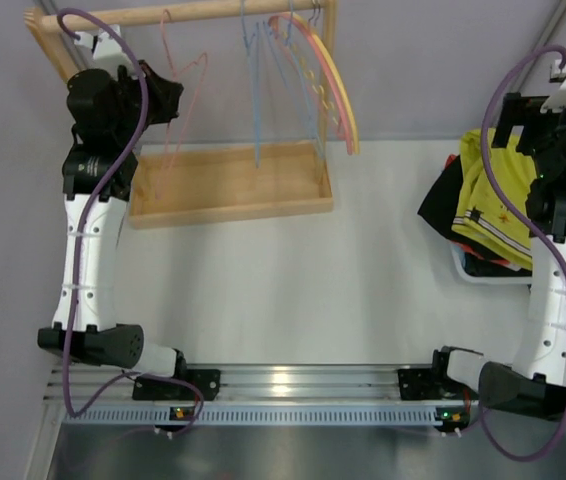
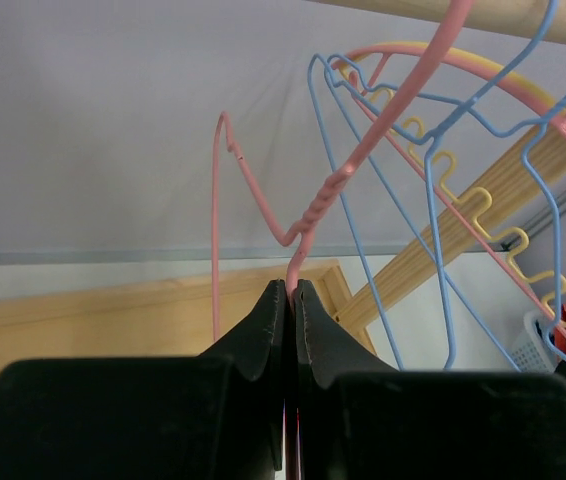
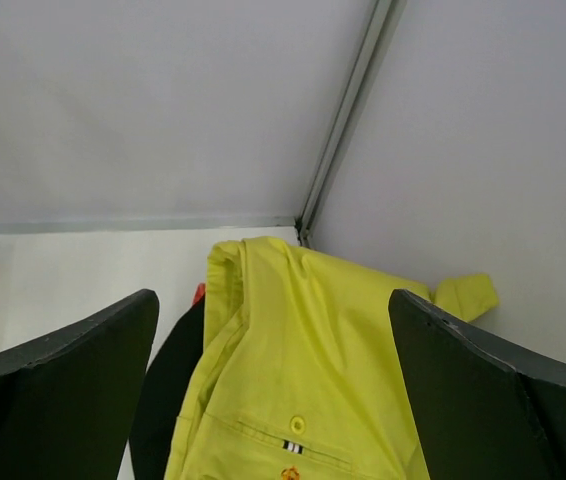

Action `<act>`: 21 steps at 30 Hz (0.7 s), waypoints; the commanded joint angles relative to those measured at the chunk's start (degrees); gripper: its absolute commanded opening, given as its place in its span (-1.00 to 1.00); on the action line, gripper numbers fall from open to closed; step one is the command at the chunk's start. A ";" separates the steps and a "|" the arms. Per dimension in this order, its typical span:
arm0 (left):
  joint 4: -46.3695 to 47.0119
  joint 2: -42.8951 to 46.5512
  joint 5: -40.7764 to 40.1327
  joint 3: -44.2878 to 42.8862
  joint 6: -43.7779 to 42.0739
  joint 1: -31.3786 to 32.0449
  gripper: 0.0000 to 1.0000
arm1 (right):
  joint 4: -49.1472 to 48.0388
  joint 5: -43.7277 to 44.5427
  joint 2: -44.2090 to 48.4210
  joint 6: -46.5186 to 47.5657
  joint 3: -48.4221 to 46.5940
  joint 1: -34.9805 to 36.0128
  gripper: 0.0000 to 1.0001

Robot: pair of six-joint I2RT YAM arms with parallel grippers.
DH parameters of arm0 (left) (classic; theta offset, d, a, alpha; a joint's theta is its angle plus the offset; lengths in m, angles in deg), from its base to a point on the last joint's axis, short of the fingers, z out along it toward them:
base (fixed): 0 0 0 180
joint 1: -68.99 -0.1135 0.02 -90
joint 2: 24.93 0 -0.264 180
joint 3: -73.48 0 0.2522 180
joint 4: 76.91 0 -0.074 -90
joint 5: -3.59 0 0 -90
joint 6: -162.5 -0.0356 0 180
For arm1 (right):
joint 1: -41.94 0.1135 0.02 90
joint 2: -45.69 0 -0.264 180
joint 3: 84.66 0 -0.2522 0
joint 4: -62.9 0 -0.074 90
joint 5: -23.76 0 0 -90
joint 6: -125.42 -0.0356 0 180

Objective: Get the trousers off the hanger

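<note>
The thin pink wire hanger (image 1: pixel 177 130) is held up bare, its hook in front of the wooden rod at the back left. My left gripper (image 1: pixel 166 97) is shut on it. In the left wrist view the two black fingers (image 2: pixel 292 292) pinch the pink wire just below the hanger's (image 2: pixel 308 212) twisted neck. The yellow-green trousers (image 1: pixel 488 205) lie off the hanger, draped over a clothing heap at the right edge. My right gripper (image 1: pixel 511 130) hovers over them, open. In the right wrist view the gripper (image 3: pixel 271 315) has the trousers (image 3: pixel 303 370) below its spread jaws, apart from them.
A wooden rack with a rod (image 1: pixel 213 12) and a tray (image 1: pixel 228 210) stands at the back left. Blue wire hangers (image 1: pixel 258 80) and thicker pink-and-yellow hangers (image 1: pixel 335 85) hang beside the pink one. A black clothing heap (image 1: pixel 443 205) fills a white basket (image 1: pixel 483 272) at the right.
</note>
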State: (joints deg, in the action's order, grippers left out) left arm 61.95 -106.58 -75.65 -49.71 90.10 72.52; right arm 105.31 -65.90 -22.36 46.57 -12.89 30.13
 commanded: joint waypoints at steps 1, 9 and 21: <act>6.19 -3.69 -6.62 -5.34 -1.79 2.35 -1.00 | 5.54 -3.41 2.74 -2.54 -2.64 -0.49 0.99; 8.30 -13.44 -10.15 -13.26 -1.61 4.55 -1.00 | 9.50 -6.22 5.64 -5.18 -5.63 -0.49 0.99; 10.68 -18.02 -12.70 -15.03 -3.80 9.04 -1.00 | 9.06 -7.63 6.97 -4.74 -5.19 -0.49 0.99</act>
State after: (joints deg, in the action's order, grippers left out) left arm 69.42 -123.67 -87.67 -62.45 88.12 80.56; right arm 114.25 -72.13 -15.92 42.77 -16.04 30.13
